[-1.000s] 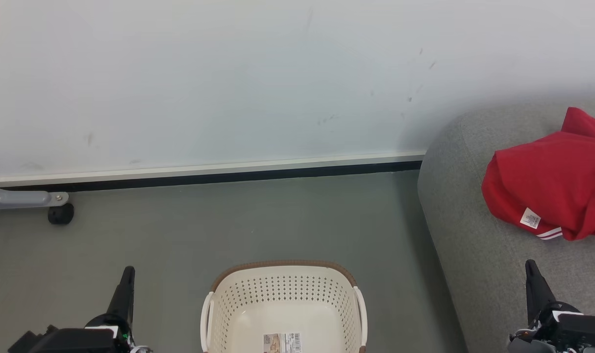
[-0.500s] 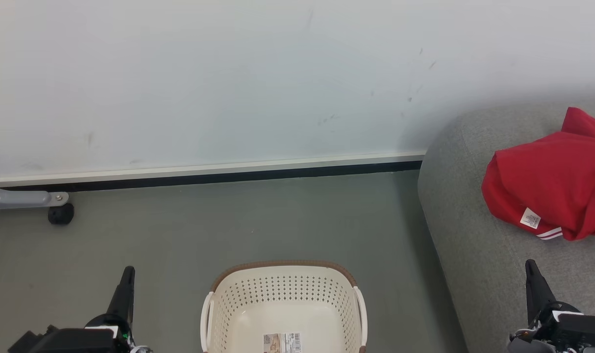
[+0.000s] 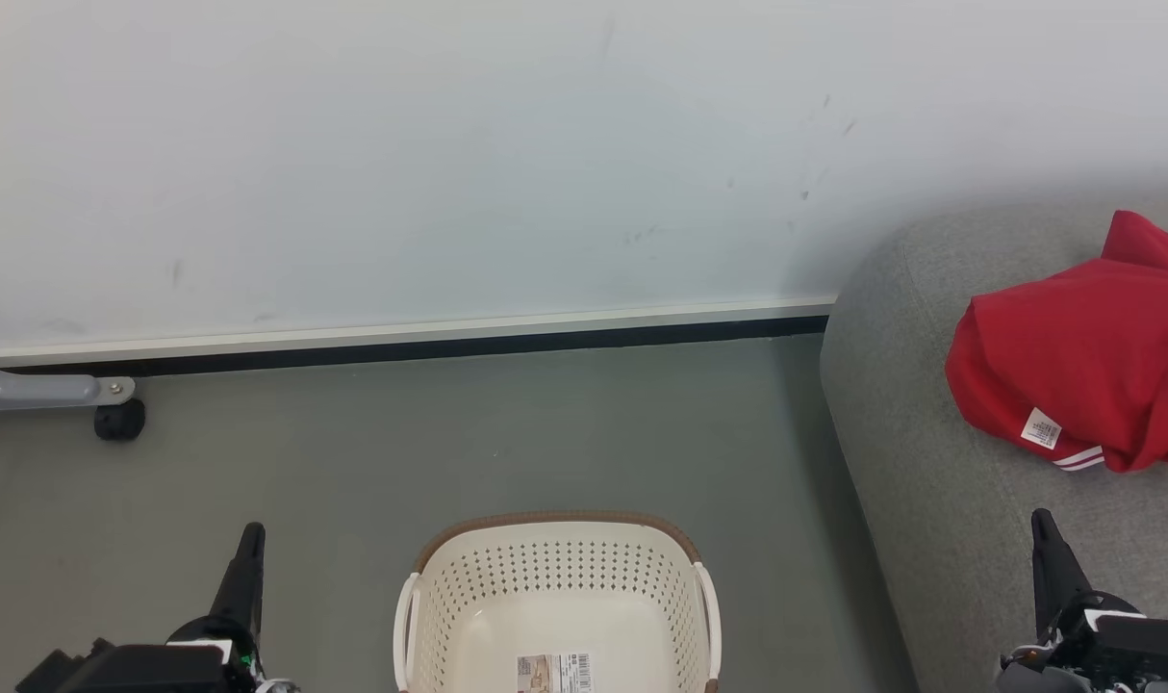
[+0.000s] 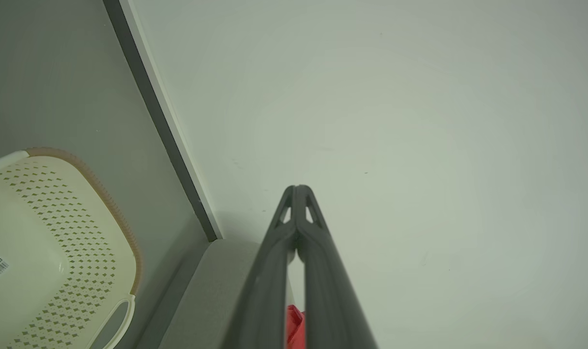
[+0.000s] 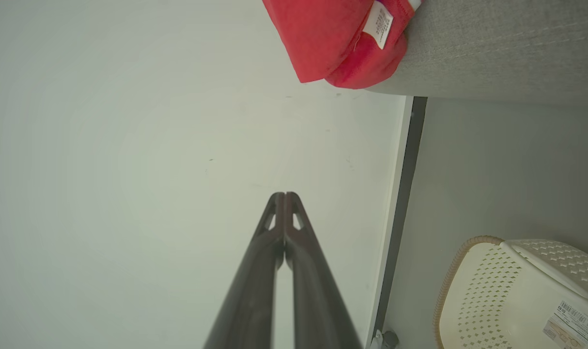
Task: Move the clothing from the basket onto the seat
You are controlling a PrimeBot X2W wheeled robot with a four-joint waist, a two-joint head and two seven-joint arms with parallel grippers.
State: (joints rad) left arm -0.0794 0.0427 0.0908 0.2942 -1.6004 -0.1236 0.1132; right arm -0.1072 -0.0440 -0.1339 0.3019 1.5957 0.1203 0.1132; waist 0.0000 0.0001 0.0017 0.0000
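Head view: clothing (image 3: pixel 1084 366) on the seat (image 3: pixel 930 500), basket (image 3: pixel 557 597) apart; wrist views reveal left claw (image 4: pixel 298 189), right claw (image 5: pixel 284 195) pinched shut.

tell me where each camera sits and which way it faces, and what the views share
Head view: on the head, looking forward and down at the floor, the basket and, at right, the clothing on the seat; left jaws lower left, right jaws lower right, both shut.
Left wrist view: on the left wrist, looking along its shut jaws at the wall; basket at left.
Right wrist view: on the right wrist, looking along its shut jaws at the wall; clothing at top.
Shared: all three show basket, clothing and seat.
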